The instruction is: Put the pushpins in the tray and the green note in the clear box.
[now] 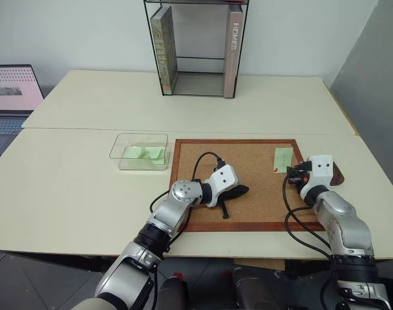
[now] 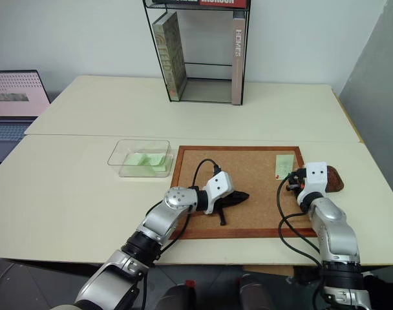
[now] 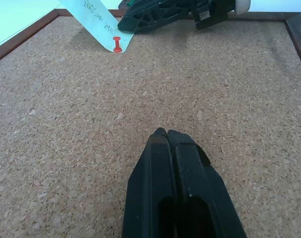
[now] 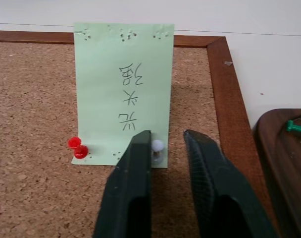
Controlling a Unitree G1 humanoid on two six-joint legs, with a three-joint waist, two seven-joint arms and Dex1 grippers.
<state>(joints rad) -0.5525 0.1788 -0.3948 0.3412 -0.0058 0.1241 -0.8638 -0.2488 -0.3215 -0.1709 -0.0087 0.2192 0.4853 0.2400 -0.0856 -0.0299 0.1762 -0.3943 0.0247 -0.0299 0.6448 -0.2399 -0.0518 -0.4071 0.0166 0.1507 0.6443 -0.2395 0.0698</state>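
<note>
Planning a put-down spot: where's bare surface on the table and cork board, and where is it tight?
Free: the table left of the clear box, and the strip between the cork board and the wire shelf. The board's middle is bare between both tools.

Crowded: the board's right corner, where the right tool, green note, pushpins and tray cluster.

Bright even light, soft shadows, sharp.

I see my right gripper (image 2: 289,181) at the green note's (image 2: 284,165) near edge on the cork board (image 2: 248,194); left gripper (image 2: 238,197) rests mid-board, fingers together. Clear box (image 2: 139,158) holds green slips.
</note>
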